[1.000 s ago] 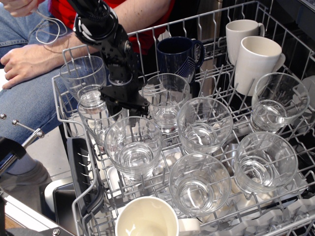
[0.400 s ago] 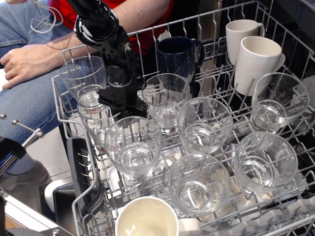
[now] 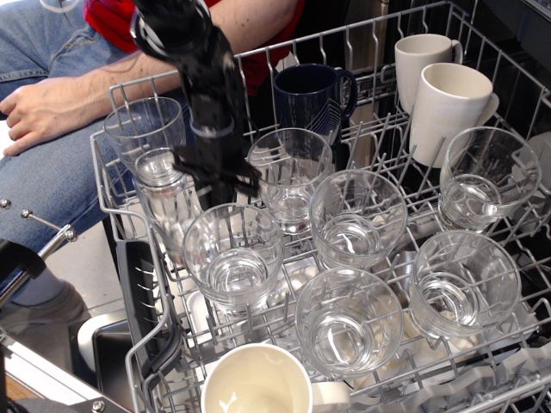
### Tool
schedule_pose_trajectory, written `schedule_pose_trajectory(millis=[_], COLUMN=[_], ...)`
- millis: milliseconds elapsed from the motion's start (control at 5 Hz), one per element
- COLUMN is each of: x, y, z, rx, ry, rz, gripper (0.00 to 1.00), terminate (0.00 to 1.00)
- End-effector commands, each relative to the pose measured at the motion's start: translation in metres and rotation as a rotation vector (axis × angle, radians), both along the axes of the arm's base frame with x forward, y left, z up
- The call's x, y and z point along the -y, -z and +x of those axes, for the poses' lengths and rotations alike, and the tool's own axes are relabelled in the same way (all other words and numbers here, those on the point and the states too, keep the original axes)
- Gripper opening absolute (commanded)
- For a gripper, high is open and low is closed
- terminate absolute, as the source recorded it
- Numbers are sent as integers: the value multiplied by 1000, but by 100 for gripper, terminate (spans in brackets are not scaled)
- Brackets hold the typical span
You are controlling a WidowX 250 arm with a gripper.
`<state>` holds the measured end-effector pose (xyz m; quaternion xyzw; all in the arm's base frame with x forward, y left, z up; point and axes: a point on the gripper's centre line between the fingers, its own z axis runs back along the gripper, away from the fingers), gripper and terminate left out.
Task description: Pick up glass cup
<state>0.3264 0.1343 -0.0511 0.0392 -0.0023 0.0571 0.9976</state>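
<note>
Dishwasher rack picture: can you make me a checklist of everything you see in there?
Surface: wire dishwasher rack, pulled out.
Job's things: glass cup at the gripper, upright; other clear glasses around it, like the one just in front.
Clutter: dark blue mug, two cream mugs at the back, one cream mug in front.
Gripper: black gripper low beside the cup; blurred, so open or shut is unclear.
Cables: a bit of thin white cable at the top left edge, by the person.
Surroundings: seated person in jeans, left.
</note>
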Motion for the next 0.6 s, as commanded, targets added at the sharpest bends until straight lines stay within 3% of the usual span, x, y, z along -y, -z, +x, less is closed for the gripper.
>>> schedule_pose_trajectory(millis=[0,400], x=[-8,-7], y=[-97,-151], z=[13,23], rx=[176,151], ry=[75,70], rz=[76,76], gripper=[0,0], terminate=[0,0])
